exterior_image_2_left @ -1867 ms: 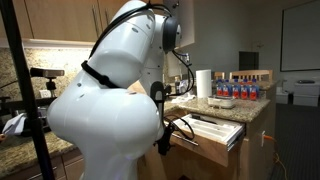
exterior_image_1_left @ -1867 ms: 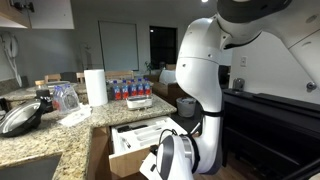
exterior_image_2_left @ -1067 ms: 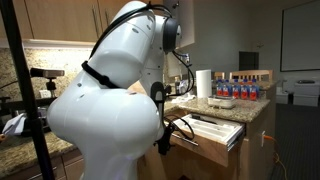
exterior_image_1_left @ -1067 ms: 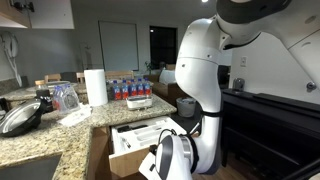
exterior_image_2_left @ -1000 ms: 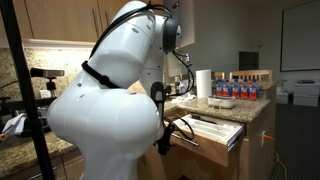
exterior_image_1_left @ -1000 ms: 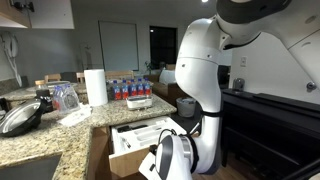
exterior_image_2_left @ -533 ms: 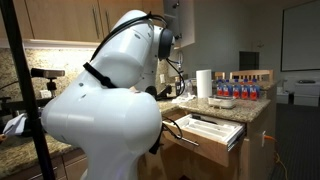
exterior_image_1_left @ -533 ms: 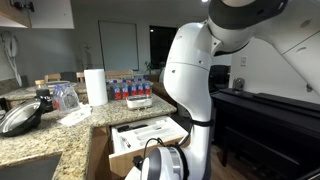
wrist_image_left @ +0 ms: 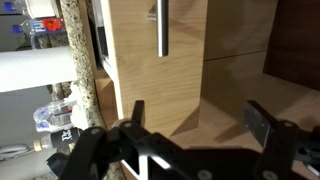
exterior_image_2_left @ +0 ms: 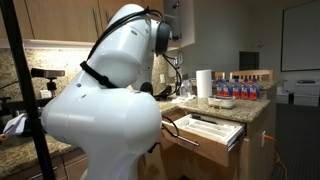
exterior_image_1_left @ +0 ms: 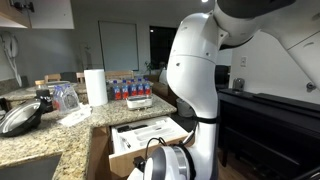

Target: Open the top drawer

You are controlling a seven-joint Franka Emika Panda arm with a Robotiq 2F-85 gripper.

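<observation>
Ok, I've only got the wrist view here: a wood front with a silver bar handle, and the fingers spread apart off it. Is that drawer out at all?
Observer: Yes. In both exterior views the top drawer stands open, out from under the granite counter.
Operator: Can you see anything inside it?
Observer: A white cutlery tray sits in it, seen from above.
Operator: And what is on the counter behind it?
Observer: An upright paper towel roll with a pack of bottles beside it.
</observation>
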